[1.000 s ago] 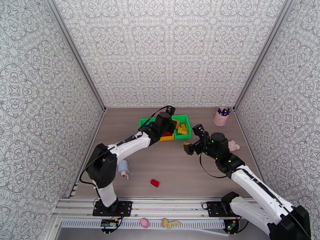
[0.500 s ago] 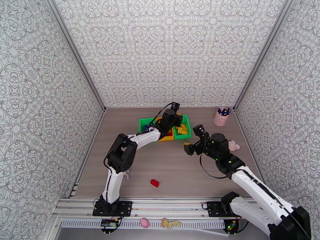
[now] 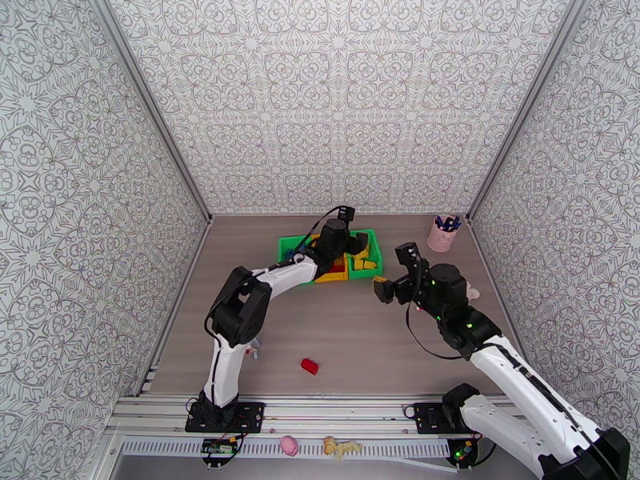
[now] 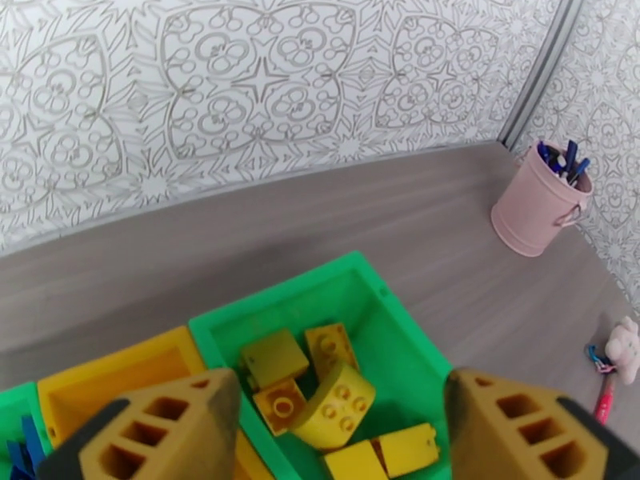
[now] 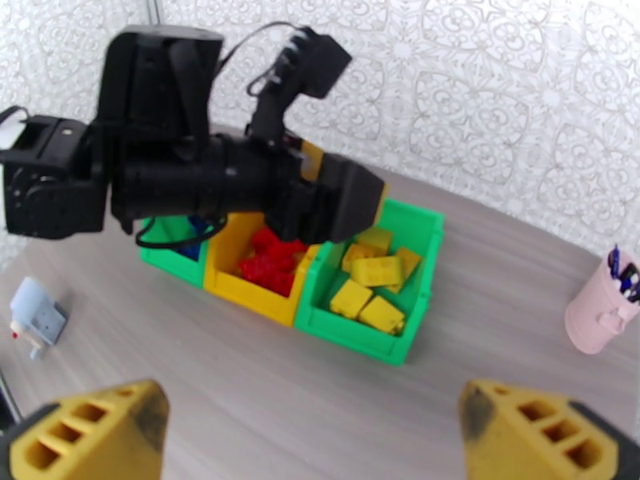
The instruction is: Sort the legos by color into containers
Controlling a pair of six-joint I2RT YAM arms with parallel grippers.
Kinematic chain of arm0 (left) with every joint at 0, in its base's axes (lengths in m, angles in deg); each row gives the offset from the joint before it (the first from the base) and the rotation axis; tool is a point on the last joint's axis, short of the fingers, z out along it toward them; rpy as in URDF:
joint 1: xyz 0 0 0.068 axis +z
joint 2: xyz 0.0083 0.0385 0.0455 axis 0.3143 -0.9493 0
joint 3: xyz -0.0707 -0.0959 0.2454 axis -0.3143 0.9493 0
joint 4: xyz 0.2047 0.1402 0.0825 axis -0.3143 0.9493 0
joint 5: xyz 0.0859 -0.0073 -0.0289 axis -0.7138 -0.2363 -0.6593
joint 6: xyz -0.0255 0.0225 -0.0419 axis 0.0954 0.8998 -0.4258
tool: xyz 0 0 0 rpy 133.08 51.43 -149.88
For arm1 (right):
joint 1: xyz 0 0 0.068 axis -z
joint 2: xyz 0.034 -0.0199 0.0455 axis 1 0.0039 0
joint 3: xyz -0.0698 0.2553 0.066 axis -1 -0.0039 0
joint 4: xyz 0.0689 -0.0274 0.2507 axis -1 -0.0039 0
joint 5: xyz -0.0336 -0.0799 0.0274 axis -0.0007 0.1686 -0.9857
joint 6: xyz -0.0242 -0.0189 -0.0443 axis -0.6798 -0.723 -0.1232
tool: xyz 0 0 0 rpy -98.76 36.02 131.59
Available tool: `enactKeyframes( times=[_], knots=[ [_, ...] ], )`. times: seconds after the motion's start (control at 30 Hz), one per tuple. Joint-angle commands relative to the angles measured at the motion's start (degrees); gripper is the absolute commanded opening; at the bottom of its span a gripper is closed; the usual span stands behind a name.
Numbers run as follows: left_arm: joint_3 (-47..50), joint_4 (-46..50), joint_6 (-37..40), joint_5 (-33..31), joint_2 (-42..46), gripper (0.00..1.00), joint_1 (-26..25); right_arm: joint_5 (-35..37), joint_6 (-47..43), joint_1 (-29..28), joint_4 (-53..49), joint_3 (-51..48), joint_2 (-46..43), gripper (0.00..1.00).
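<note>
Over the row of bins at the far middle of the table, the left gripper hangs with its jaws spread well apart and nothing between them; straight beneath it runs the divide between the yellow middle bin and the right green bin; the right green bin holds the yellow bricks, the yellow middle bin holds the red bricks, and a few blue bricks show in the left green bin; the right gripper hovers just on the near side of the row, jaws fully wide and empty too; further out, a pink pen cup stands by the far right corner, a pink toy figure lies near it, and a white bottle rests on the left side of the table; one lone red brick lies on bare table well apart from the bins, toward the arms' bases; I judge the step in hand to be a drop over the bins, with the sorting almost done; the next move calls for an arm to come down over that lone red brick, set its open jaws either side, close, lift and carry it to the yellow middle bin
</note>
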Motion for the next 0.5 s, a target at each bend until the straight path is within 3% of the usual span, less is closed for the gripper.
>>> enactKeyframes(
  times=[0.0,0.1,0.27,0.47],
  knots=[
    [5.26,-0.16,-3.01,1.17,8.85,0.81,1.68,-5.31,3.99,-0.39,-1.08,1.7,3.26,0.99],
    [11.12,0.28,-6.24,1.37,14.68,0.88,3.79,-4.03,4.75,-4.13,-3.81,2.71,6.05,0.94],
    [19.16,1.69,-10.76,2.37,23.48,0.96,8.52,2.48,7.89,-13.73,-10.81,6.06,10.85,0.94],
    [24.76,5.55,-13.22,3.77,30.83,0.98,14.95,7.67,13.61,-27.04,-15.45,9.74,18.75,0.95]
  ],
)
